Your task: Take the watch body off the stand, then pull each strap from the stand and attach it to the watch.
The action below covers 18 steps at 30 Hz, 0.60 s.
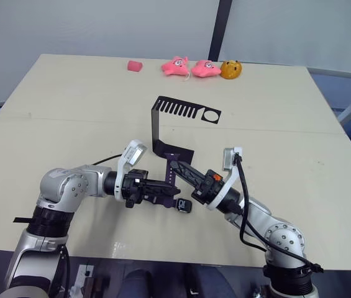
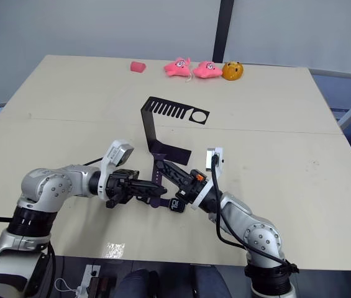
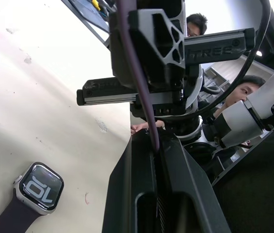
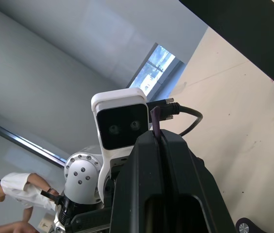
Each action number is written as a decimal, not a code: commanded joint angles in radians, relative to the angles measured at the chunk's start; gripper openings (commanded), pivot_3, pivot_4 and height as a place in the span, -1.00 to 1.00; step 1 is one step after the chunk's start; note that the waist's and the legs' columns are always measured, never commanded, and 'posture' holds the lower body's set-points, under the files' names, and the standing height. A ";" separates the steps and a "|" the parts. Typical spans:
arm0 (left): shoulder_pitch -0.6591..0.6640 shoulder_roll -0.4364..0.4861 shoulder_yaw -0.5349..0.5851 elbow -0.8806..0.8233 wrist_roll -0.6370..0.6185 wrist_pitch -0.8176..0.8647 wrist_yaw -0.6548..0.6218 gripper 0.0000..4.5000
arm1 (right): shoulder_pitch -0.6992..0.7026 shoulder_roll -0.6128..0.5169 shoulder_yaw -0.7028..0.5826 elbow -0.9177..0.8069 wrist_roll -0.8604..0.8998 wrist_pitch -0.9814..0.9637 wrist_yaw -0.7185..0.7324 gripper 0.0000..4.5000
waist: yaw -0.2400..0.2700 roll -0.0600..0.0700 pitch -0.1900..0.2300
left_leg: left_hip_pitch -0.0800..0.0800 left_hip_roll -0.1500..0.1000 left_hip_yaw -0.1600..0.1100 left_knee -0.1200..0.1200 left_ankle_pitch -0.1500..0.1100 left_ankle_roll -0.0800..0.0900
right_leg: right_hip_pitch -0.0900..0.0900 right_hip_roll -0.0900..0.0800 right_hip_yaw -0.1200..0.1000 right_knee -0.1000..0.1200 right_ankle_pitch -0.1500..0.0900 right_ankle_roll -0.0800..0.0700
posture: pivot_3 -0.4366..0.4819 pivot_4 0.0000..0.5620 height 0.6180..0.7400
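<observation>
The black stand stands at mid-table with its slotted top plate bare. In front of it, a narrow dark purple strap hangs between my two grippers. My left gripper is shut on its lower part, and the strap's thin edge rises from those fingertips. My right gripper is shut on its upper part, with the strap end poking out past the fingertips. The watch body lies face up on the table just below both grippers, with a dark strap attached to one side.
Two pink plush toys, an orange toy and a small red piece sit along the table's far edge. The near table edge lies close below the grippers. People show in the background of both wrist views.
</observation>
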 commanded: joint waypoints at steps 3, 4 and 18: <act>0.025 0.017 0.003 -0.049 -0.010 -0.039 -0.046 -1.00 | 0.003 0.011 -0.016 -0.042 0.027 -0.022 0.048 -0.97 | -0.001 0.000 0.000 | 0.000 0.000 0.000 0.000 0.000 0.000 | 0.000 0.000 0.000 0.000 0.000 0.000 | -0.05 -0.47 1.00; 0.036 0.026 0.002 -0.071 0.000 -0.072 -0.060 -0.86 | 0.003 0.006 -0.018 -0.051 0.025 -0.024 0.062 -1.00 | 0.000 0.000 0.000 | 0.000 0.000 0.000 0.000 0.000 0.000 | 0.000 0.000 0.000 0.000 0.000 0.000 | -0.05 -0.47 1.00; 0.106 0.142 0.040 0.103 0.424 -0.998 -0.277 0.99 | 0.115 -0.345 -0.100 -0.297 -0.415 -0.261 0.394 -1.00 | 0.007 0.001 0.000 | 0.000 -0.001 0.000 -0.010 0.000 0.000 | 0.000 0.000 0.000 -0.010 0.000 0.000 | -0.05 -0.47 1.00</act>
